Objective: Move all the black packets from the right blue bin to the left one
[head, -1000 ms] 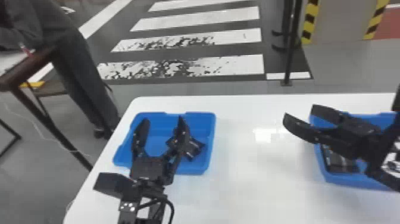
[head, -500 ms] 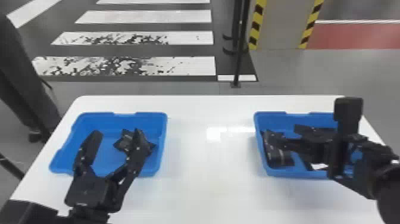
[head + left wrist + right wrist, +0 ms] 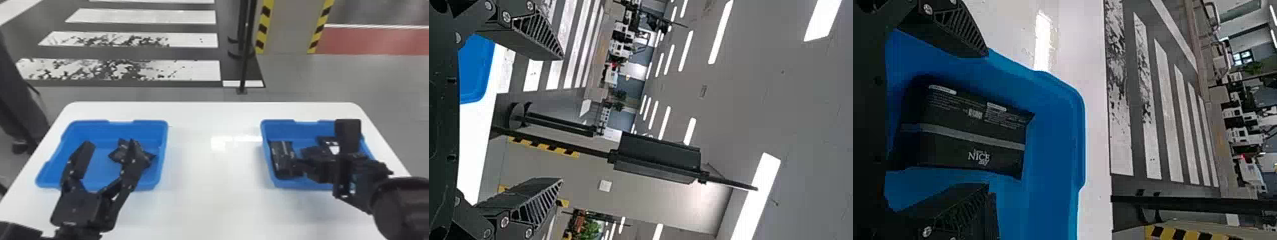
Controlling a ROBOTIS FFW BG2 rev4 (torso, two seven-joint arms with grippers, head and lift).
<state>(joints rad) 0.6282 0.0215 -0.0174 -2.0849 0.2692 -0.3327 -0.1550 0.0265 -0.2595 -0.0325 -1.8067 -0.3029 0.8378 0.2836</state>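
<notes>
In the head view, my left gripper (image 3: 110, 144) is parked open at the left blue bin (image 3: 95, 125), where crumpled black packets (image 3: 118, 155) lie partly behind one finger. The left wrist view has this gripper (image 3: 562, 119) apart with nothing between its fingers. My right gripper (image 3: 322, 143) is over the right blue bin (image 3: 289, 125); a black packet (image 3: 281, 156) lies along that bin's left wall, and more dark shapes are partly hidden by the gripper. In the right wrist view, a flat black packet (image 3: 960, 142) lies between the spread fingers of the gripper (image 3: 988, 120), not clamped.
Both bins stand on a white table (image 3: 210, 178), with a wide strip of tabletop between them. Beyond its far edge stands a thin black post (image 3: 245, 48) on the floor. The right arm (image 3: 399, 204) crosses the table's right front part.
The head view has swung to the right. My right gripper has turned from pointing left near the right bin's left wall to a place over that bin. Both grippers remain open.
</notes>
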